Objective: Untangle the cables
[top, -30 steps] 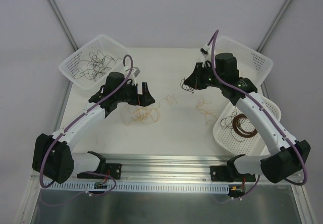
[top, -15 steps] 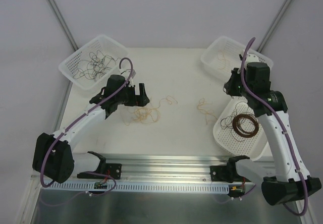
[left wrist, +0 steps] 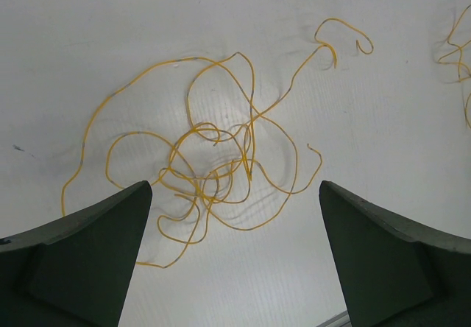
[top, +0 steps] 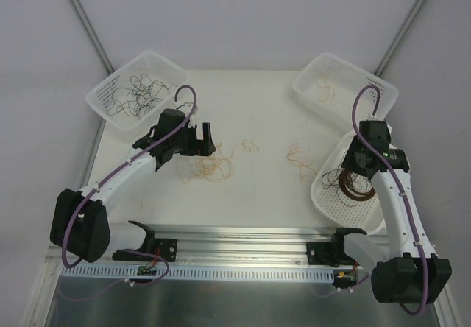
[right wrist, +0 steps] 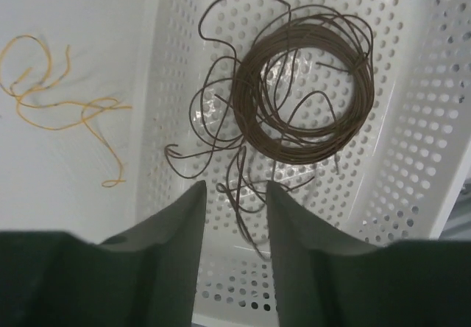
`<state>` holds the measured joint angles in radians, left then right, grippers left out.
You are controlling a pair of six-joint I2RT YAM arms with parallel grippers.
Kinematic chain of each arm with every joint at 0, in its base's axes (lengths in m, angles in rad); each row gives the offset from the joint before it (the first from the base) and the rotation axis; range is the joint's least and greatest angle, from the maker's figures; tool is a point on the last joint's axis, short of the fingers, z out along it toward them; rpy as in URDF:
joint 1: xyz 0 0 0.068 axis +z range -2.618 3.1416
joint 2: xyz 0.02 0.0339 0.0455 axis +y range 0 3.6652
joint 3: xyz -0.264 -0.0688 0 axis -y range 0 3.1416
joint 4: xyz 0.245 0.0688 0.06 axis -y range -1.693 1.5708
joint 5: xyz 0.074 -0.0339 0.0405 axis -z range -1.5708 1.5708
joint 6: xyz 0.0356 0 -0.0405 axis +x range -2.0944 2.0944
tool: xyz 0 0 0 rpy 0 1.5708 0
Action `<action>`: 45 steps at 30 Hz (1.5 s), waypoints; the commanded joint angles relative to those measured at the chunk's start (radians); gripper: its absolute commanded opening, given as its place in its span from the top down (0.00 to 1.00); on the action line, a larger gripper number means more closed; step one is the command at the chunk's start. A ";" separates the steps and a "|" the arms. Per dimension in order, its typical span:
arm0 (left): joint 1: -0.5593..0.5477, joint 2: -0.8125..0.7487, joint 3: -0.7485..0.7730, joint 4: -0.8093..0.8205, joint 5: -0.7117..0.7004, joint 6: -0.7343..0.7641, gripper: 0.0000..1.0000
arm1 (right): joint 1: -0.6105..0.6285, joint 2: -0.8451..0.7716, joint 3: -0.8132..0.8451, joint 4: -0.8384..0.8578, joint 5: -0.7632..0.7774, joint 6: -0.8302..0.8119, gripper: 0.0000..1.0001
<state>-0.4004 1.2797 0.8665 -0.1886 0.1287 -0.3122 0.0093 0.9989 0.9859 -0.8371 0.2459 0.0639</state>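
Several thin, curly yellow cables [left wrist: 213, 171] on matte table [left wrist: 383, 62]

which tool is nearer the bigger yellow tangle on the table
Left. The left tool hovers just above the yellow tangle; the right tool is over the brown-wire basket, well away.

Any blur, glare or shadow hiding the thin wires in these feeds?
Top external: even light, no glare, but the yellow strands on the table look faint. Left wrist: yellow tangle sharp, with soft shadows beneath. Right wrist: brown coil sharp in the white basket; a highlight on its rim.
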 commanded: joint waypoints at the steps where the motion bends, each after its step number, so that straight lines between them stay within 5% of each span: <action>1: -0.008 0.004 0.035 -0.012 -0.009 0.024 0.01 | -0.008 0.012 -0.030 0.019 0.004 0.047 0.52; 4: -0.006 0.001 0.026 -0.015 -0.012 0.025 0.01 | -0.002 0.018 -0.049 0.068 -0.060 0.037 0.27; 13: -0.008 0.001 0.005 -0.020 0.000 0.016 0.01 | 0.145 0.099 0.066 0.214 -0.269 -0.059 0.02; 30: -0.008 -0.091 -0.072 -0.071 -0.040 -0.013 0.01 | 0.277 0.733 0.335 0.141 -0.401 -0.208 0.00; 41: -0.008 -0.088 -0.081 -0.080 -0.052 -0.024 0.01 | 0.313 0.860 0.304 0.133 -0.393 -0.188 0.08; 45: -0.008 -0.072 -0.073 -0.080 -0.047 -0.019 0.01 | 0.343 0.886 0.290 0.133 -0.376 -0.182 0.19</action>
<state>-0.4004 1.2053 0.7876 -0.2680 0.0948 -0.3260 0.3267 1.8721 1.2789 -0.6781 -0.1310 -0.1204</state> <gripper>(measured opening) 0.992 0.840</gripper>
